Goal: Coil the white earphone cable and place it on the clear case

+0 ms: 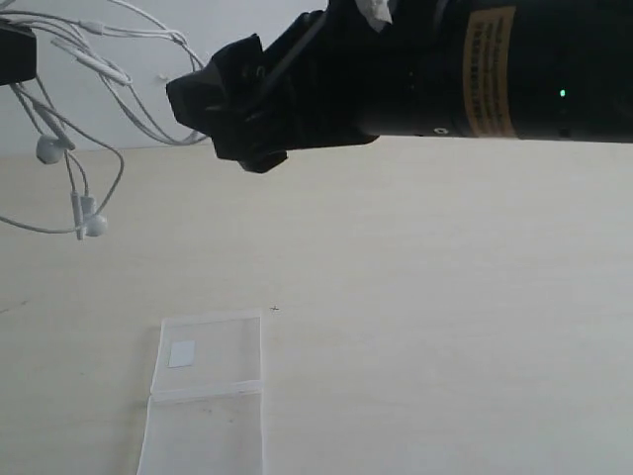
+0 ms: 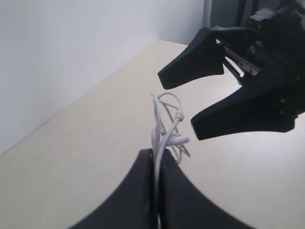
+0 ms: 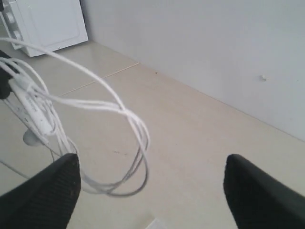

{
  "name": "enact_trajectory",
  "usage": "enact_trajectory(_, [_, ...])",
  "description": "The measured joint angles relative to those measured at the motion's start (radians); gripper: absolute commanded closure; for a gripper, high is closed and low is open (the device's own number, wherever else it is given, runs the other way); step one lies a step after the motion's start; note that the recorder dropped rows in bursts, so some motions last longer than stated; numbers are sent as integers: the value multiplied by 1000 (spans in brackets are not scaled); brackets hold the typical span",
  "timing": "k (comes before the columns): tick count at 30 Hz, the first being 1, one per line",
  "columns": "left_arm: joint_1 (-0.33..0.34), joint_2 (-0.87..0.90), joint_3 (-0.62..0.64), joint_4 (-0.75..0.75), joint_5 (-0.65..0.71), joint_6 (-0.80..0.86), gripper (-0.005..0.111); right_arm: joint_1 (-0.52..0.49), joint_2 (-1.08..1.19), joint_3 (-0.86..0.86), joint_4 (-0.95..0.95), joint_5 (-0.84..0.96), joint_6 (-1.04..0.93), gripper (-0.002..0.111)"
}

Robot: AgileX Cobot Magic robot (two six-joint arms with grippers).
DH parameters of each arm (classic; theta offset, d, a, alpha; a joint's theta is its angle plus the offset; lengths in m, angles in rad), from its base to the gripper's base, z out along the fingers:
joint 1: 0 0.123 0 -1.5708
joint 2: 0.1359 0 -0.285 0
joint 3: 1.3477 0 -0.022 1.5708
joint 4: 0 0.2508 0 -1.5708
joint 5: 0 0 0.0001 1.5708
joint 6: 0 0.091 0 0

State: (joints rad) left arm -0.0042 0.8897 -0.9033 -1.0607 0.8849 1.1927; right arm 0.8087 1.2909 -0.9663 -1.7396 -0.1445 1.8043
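Observation:
The white earphone cable (image 1: pixel 119 94) hangs in loose loops above the table at the far left, with its two earbuds (image 1: pixel 47 148) dangling low. My left gripper (image 1: pixel 18 59) is shut on the cable; in the left wrist view its jaws (image 2: pixel 156 160) pinch the strands (image 2: pixel 166 131). My right gripper (image 1: pixel 208 119) is open beside the loops, holding nothing. In the right wrist view, the cable (image 3: pixel 119 107) hangs near one finger (image 3: pixel 47 191) of that gripper (image 3: pixel 150 191). The clear case (image 1: pixel 213 396) lies open and flat near the front, a whitish patch (image 1: pixel 182 353) in its far half.
The right arm's thick black body (image 1: pixel 475 69) spans the upper right of the exterior view. A white wall (image 1: pixel 148 30) runs along the table's far edge. The right wrist view shows a white box-like unit (image 3: pixel 47 21) beyond the table.

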Motion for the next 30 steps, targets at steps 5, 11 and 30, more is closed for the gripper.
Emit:
enact_trajectory(5, [0,0,0,13,0,-2,107,0,-59,0,0,-2,-15,34])
enact_trajectory(11, [0,0,0,21,0,-7,107,-2,-119,0,-1,-47,-97,55])
enact_trajectory(30, [0,0,0,39,78,-7,107,-2,-70,-2,-2,-120,-289,53])
